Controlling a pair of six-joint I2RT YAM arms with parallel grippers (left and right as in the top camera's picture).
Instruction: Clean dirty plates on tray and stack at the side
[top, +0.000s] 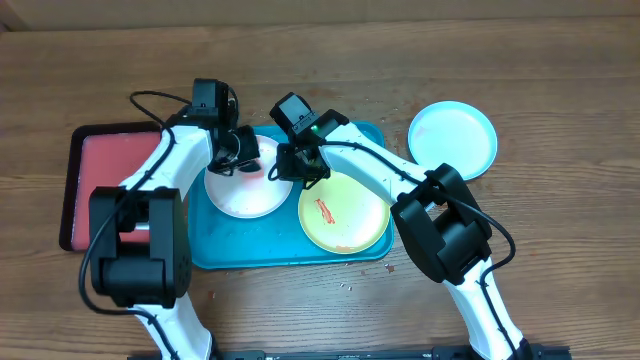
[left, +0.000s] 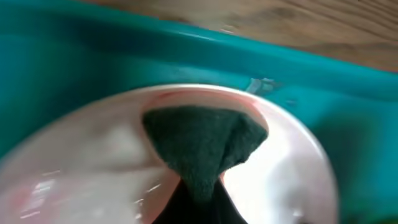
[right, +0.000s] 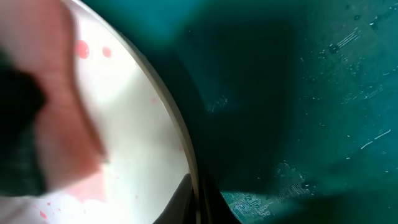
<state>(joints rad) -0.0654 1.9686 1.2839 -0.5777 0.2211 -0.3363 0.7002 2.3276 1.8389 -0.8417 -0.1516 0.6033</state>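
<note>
The wooden tabletop (top: 560, 270) carries a teal tray (top: 225, 255) at its middle, a red tray (top: 100, 165) just beside it toward the left edge, and a light blue plate (top: 452, 138) toward the right edge. Crumbs (top: 345, 287) lie near the teal tray.

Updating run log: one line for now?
left pincer: cloth wiping white plate | right pincer: pinching its rim | yellow-green plate: smeared, on tray | blue plate: off-tray
</note>
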